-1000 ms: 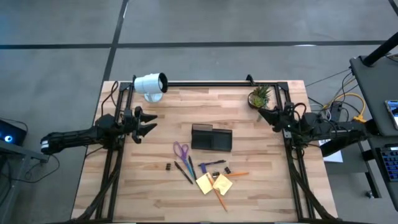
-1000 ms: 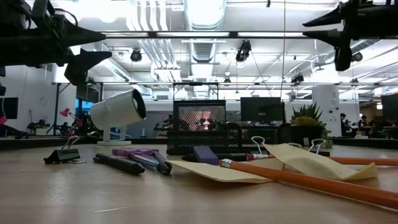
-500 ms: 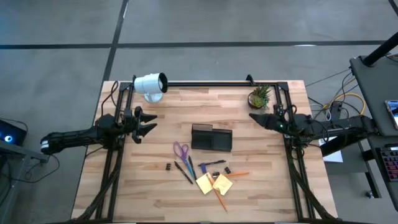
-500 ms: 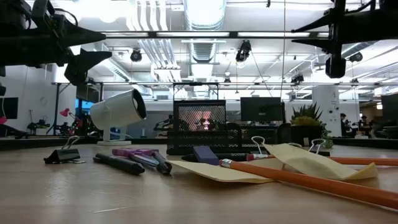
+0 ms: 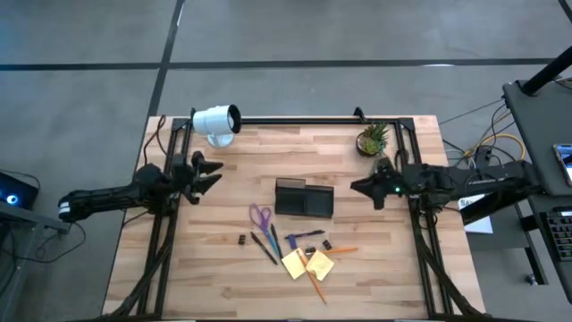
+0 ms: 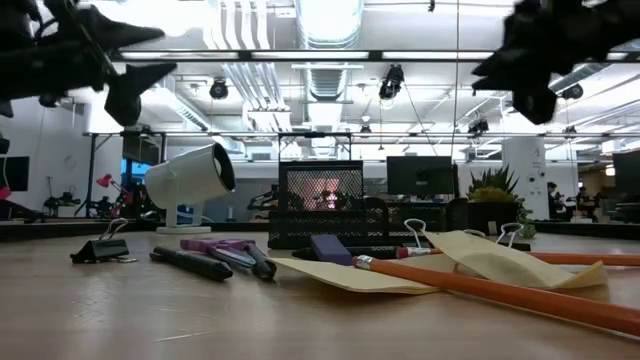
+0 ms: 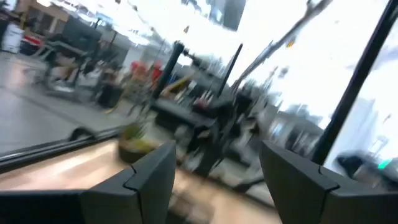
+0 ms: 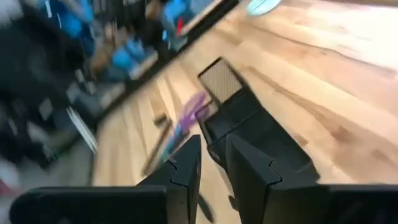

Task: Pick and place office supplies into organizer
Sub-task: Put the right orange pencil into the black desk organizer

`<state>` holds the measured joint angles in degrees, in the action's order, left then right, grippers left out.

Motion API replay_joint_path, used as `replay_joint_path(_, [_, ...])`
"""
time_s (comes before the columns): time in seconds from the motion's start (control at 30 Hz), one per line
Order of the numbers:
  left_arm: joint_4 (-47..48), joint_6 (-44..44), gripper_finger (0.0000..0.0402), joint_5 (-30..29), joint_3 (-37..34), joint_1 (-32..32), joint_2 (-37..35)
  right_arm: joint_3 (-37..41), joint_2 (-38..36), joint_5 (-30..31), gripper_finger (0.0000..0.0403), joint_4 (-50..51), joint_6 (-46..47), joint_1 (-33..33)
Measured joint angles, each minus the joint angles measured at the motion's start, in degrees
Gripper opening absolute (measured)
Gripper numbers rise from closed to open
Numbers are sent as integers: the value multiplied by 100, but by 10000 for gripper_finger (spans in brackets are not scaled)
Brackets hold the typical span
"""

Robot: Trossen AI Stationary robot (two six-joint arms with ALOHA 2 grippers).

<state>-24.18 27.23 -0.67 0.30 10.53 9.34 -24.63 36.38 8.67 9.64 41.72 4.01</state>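
Wooden table (image 5: 214, 268), open-plan office behind (ceiling ducts). Organizer (image 5: 304, 199) mid-table; scissors (image 5: 260, 216), sticky pads (image 5: 307, 264) lie before it. Left gripper (image 5: 211, 174) spread wide; right gripper (image 5: 357, 186), fingers narrow, has swung toward organizer.

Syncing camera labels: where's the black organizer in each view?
High view: the organizer sits mid-table, just above the purple scissors.
Low view: its mesh box stands centre, behind the supplies.
Left wrist view: too blurred to tell whether it shows.
Right wrist view: the organizer lies just past the right gripper.
Shared landmark: the purple scissors beside it, also seen in the low view and the right wrist view.
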Motion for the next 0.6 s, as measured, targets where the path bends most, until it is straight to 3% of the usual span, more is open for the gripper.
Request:
replay_joint_path(0.1, [-589, 230, 216, -2, 0, 0, -1, -579, 853, -261, 68, 1021, -675, 27])
replay_joint_path(0.27, [-1192, 235, 216, -2, -2, 2, -2, -1296, 2344, -503, 68, 2822, -899, 51])
replay_joint_path(0.47, [-1294, -71, 216, -121, -2, 0, -1, -1788, 3664, -1300, 74, 3028, -1428, 387])
replay_joint_path(0.6, [-1290, -209, 216, -605, -2, 2, 10, -2181, 4513, -1769, 100, 3058, -1749, 701])
